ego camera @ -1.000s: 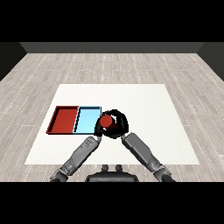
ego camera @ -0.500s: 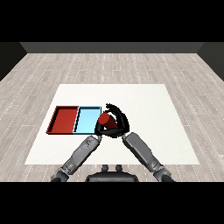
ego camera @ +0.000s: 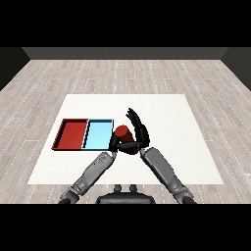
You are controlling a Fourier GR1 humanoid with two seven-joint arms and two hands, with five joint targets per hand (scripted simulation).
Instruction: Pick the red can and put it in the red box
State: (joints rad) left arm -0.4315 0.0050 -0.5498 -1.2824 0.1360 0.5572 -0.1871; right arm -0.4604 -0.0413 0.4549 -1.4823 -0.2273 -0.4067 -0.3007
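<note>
The red can is tilted just right of the light blue tray, near its front right corner. My right hand is open at the can's right, with its fingers rising behind it. My left hand is low against the can's left side and mostly hidden by it. The red tray lies at the far left, touching the blue tray, and has nothing in it.
The white table stretches to the right and behind the hands. Both grey forearms come in from the lower corners and meet close together in front of the trays.
The right hand has opened away from the can, and its fingers now reach higher behind the can. The left hand has stayed beside it. The trays have not moved.
</note>
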